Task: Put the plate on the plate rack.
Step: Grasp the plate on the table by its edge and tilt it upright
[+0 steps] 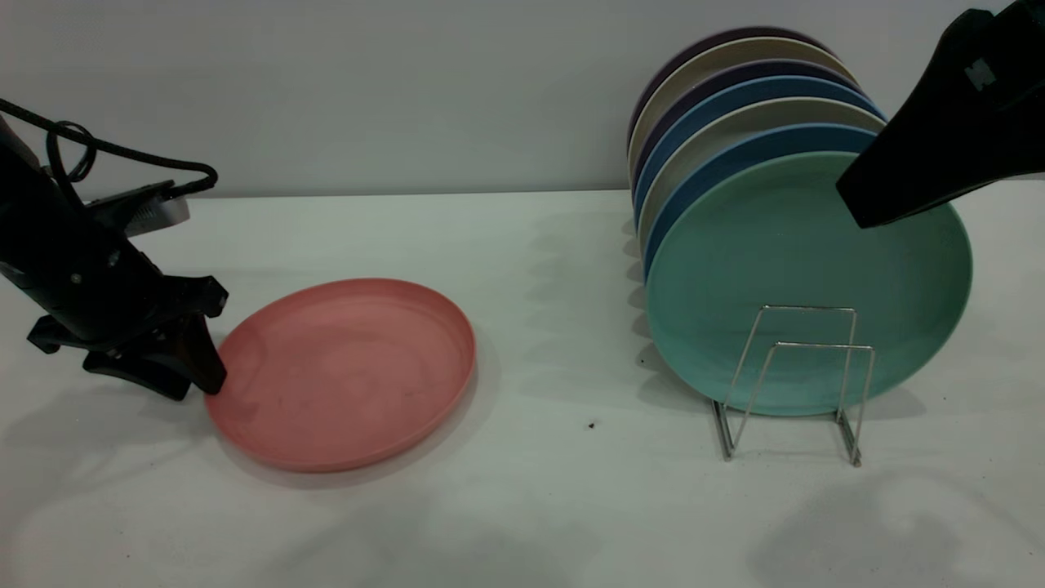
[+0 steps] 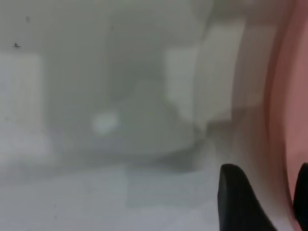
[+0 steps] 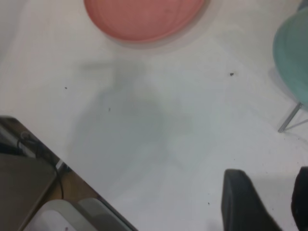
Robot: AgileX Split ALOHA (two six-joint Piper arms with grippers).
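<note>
The salmon-pink plate lies flat on the white table, left of centre. My left gripper is low at the plate's left edge. In the left wrist view the plate's rim runs between the two dark fingers, which stand apart on either side of it. The wire plate rack stands at the right, its two front loops bare. My right gripper hangs high in front of the racked plates, open and empty; its view shows the pink plate far off and a rack wire.
A mint-green plate stands upright in the rack, with several blue, cream and purple plates lined up behind it. In the right wrist view the table's edge drops to cables and gear below. A grey wall backs the table.
</note>
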